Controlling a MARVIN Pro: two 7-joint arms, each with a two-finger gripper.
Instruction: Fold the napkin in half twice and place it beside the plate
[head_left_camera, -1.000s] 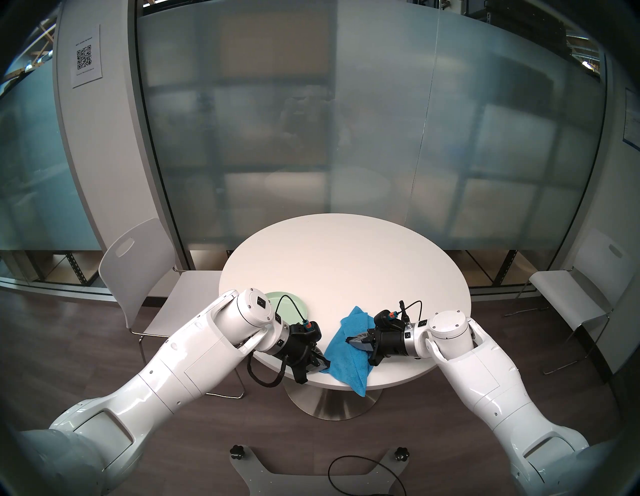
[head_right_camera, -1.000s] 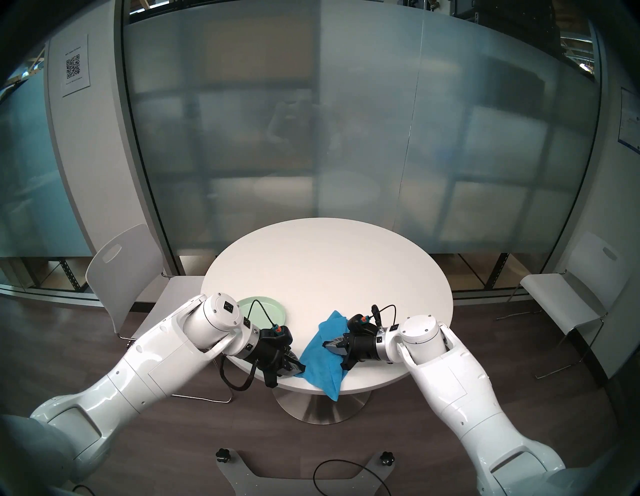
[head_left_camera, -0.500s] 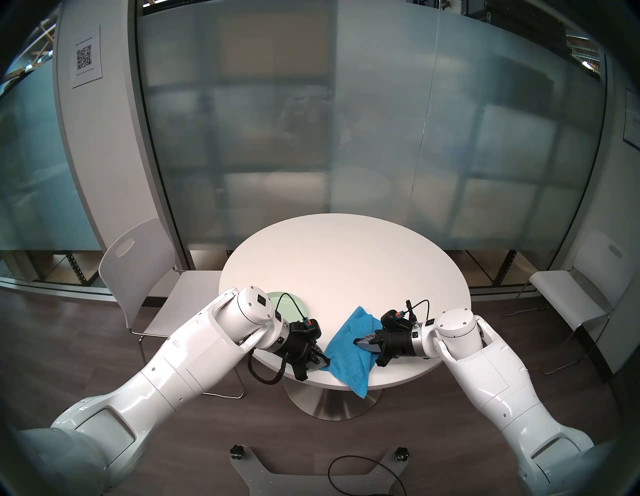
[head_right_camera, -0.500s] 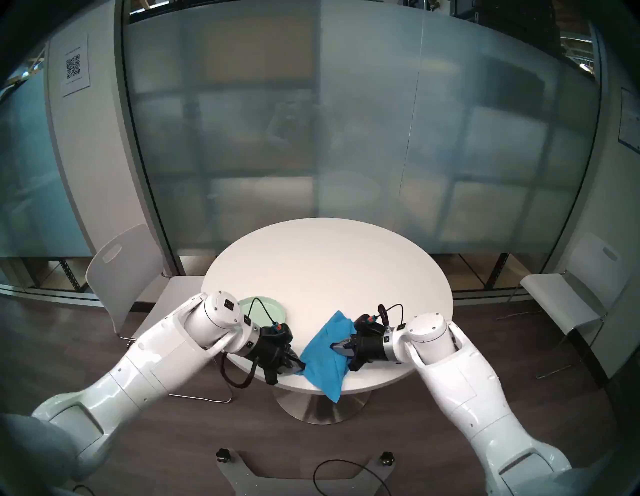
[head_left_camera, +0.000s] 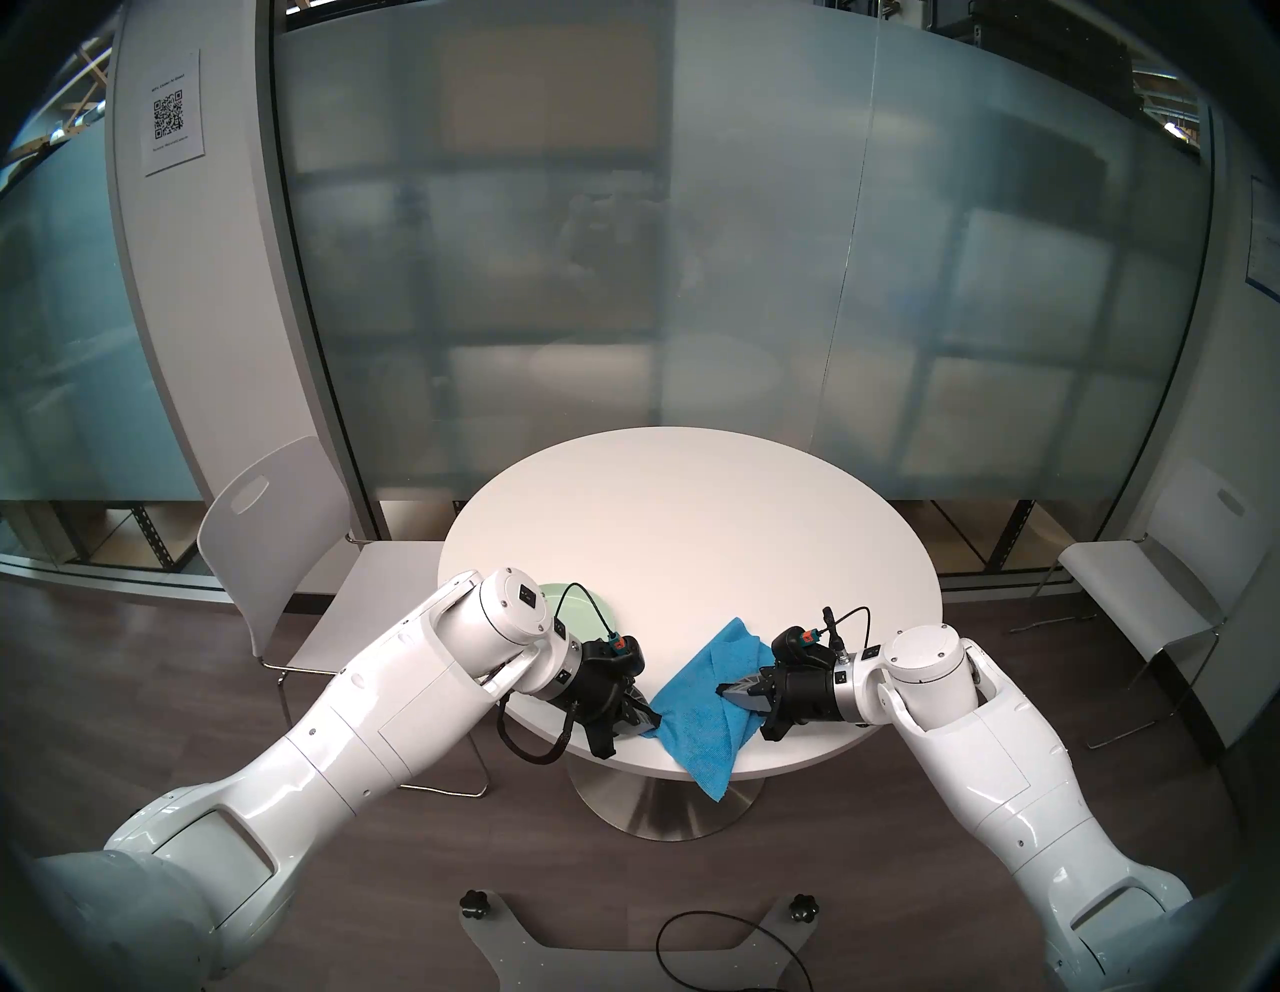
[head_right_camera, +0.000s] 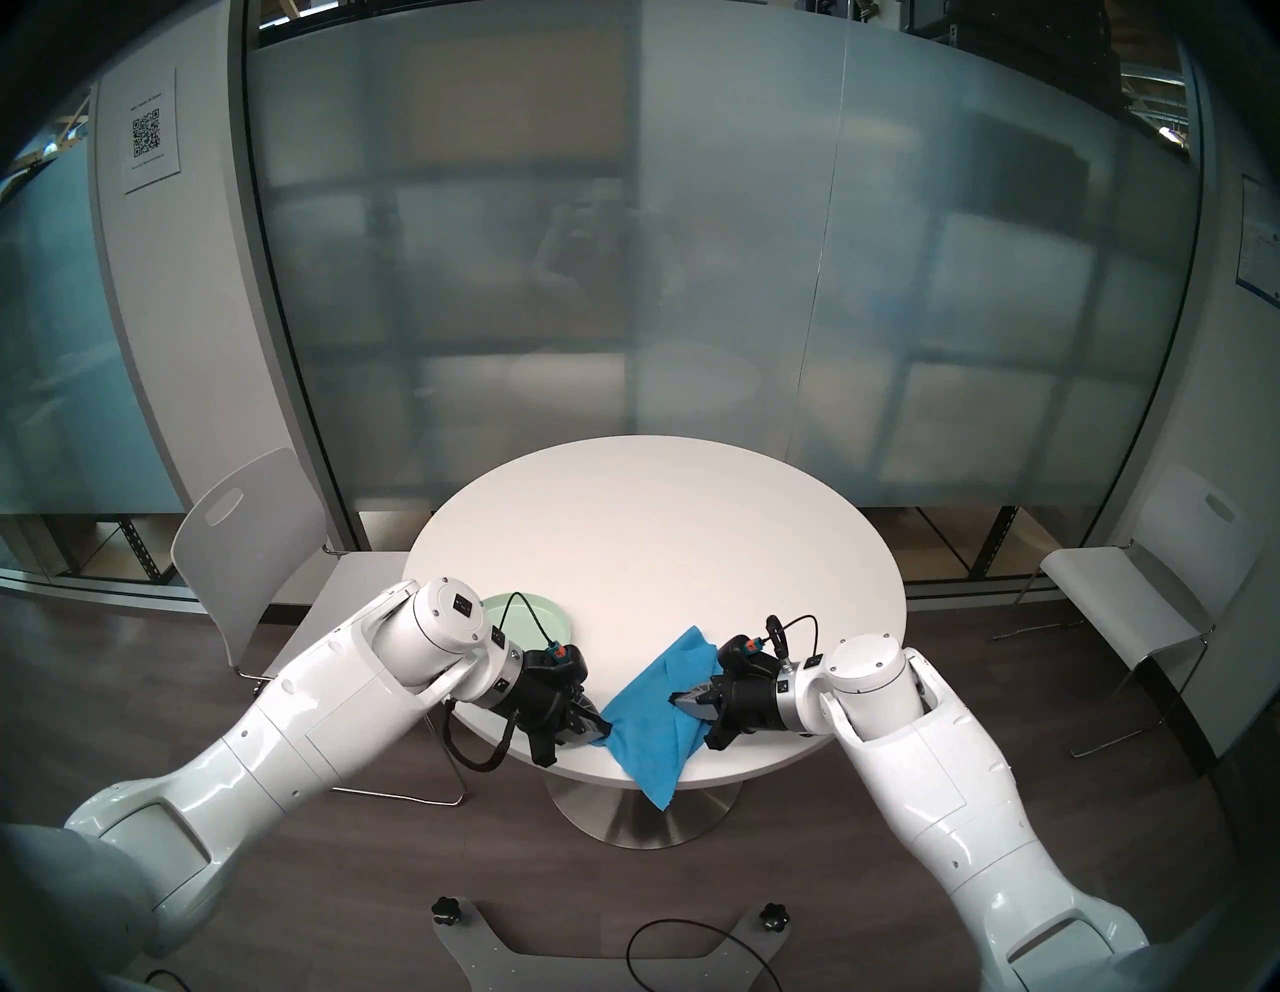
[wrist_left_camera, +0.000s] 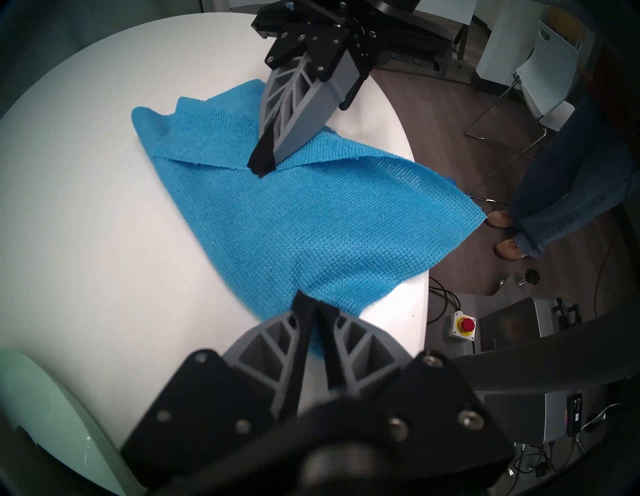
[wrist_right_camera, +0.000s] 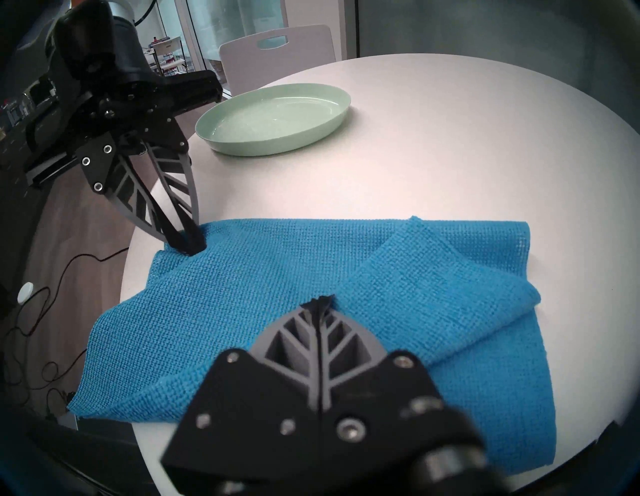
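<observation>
- Napkin (head_left_camera: 696, 713) on near bench (head_left_camera: 692, 526) edge, corner overhanging, right of plate (wrist_right_camera: 273, 119).
- Left pincer (wrist_left_camera: 310, 304) and right pincer (wrist_right_camera: 320, 300) each pinching cloth.
- Risk: uneven pull drags it off.

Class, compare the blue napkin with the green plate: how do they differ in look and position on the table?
The napkin is bright blue, woven and rumpled; the plate is pale green, smooth and round. The napkin drapes over the table edge; the plate sits wholly on top. Both hands pinch the napkin; neither touches the plate. Both are plain and unpatterned.
</observation>
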